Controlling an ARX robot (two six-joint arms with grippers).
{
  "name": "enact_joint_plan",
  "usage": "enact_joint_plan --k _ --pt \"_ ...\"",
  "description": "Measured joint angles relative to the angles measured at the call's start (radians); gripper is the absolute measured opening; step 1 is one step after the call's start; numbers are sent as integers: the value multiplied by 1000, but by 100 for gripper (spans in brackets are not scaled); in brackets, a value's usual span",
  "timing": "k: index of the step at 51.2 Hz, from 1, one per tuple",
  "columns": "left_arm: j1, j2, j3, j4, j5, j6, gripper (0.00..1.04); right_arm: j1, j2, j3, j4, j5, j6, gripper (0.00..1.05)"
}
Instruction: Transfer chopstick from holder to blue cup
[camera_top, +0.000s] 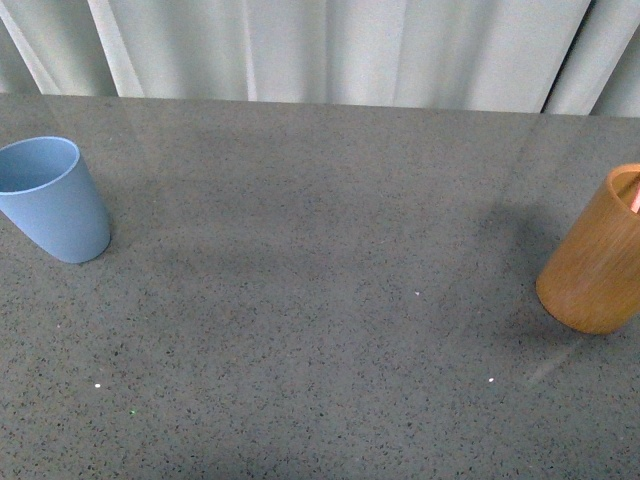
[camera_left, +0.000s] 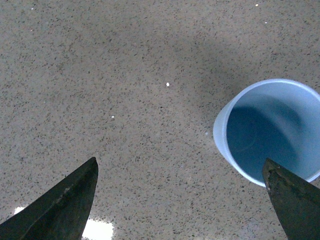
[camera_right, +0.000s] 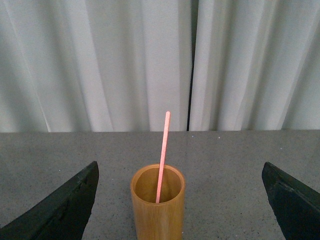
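Observation:
The light blue cup (camera_top: 50, 198) stands at the far left of the grey table, empty. The orange-brown holder (camera_top: 598, 255) stands at the right edge of the front view with a pinkish-red chopstick (camera_top: 636, 199) showing at its rim. Neither arm shows in the front view. In the right wrist view the holder (camera_right: 157, 205) stands upright between my open right gripper's (camera_right: 180, 207) fingers, some way ahead, with one chopstick (camera_right: 162, 155) standing in it. My left gripper (camera_left: 180, 205) is open above the table, with the blue cup (camera_left: 270, 130) beside one finger.
The speckled grey table (camera_top: 320, 300) stretches between cup and holder. White curtains (camera_top: 330, 50) hang behind the table's far edge.

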Motion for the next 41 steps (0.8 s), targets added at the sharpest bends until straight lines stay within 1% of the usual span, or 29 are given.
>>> enact_joint_plan --k 16,30,41 --pt "-65 98 55 16 -53 -16 98 0 0 0 0 0 0 95" --pt "-79 175 79 47 -94 -16 98 0 0 0 0 0 0 95" --pt "-86 262 140 56 -135 -13 98 0 0 0 0 0 0 95"
